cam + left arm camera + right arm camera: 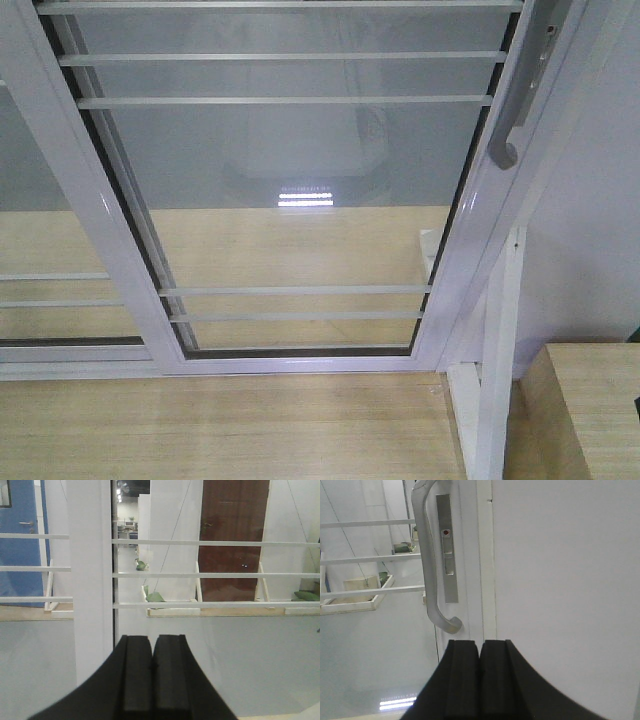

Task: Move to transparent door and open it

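Observation:
The transparent door [290,180] fills the front view: clear glass in a glossy white frame with thin white bars. Its curved silver-grey handle [520,95] sits on the right stile, against the white wall. In the right wrist view the handle [427,560] stands just above and slightly left of my right gripper [480,642], which is shut and empty, a short gap short of the stile. My left gripper [152,637] is shut on nothing, facing the glass beside a white vertical stile [90,580]. Neither gripper shows in the front view.
A second white-framed glass panel [50,200] overlaps at the left. A white post [500,360] and a wooden ledge [585,410] stand at the right, beside the white wall [600,230]. Light wood flooring [220,430] lies before the sill. Beyond the glass are white partitions and a brown door [232,530].

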Robot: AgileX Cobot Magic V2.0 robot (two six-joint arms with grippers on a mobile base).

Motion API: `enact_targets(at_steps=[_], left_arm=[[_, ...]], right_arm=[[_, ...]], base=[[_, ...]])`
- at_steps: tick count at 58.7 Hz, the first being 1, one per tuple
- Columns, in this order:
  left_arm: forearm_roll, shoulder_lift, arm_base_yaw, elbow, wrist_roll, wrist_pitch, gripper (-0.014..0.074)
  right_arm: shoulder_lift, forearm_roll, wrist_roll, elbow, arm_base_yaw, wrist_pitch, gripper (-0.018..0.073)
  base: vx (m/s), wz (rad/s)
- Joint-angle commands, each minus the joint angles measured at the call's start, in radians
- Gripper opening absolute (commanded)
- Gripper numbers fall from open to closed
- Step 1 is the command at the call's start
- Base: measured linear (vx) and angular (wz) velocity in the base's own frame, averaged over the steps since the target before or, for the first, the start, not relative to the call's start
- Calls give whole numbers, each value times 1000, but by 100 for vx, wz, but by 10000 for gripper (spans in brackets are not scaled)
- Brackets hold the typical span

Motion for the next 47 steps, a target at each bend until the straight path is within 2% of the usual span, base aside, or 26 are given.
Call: enact_targets(at_steps=[1, 39, 47], left_arm=[[-2, -13, -2, 29, -7, -85, -6], [-2, -13, -2, 29, -7, -85, -6], [-3, -13, -2, 27, -8, -118, -6]], right_arm=[[-7, -8, -7, 13, -4, -79, -5], [-7, -8, -7, 13, -4, -79, -5], [-7, -8, -7, 13, -4, -79, -5]], base=[[0, 0], [0, 0], [0, 0]])
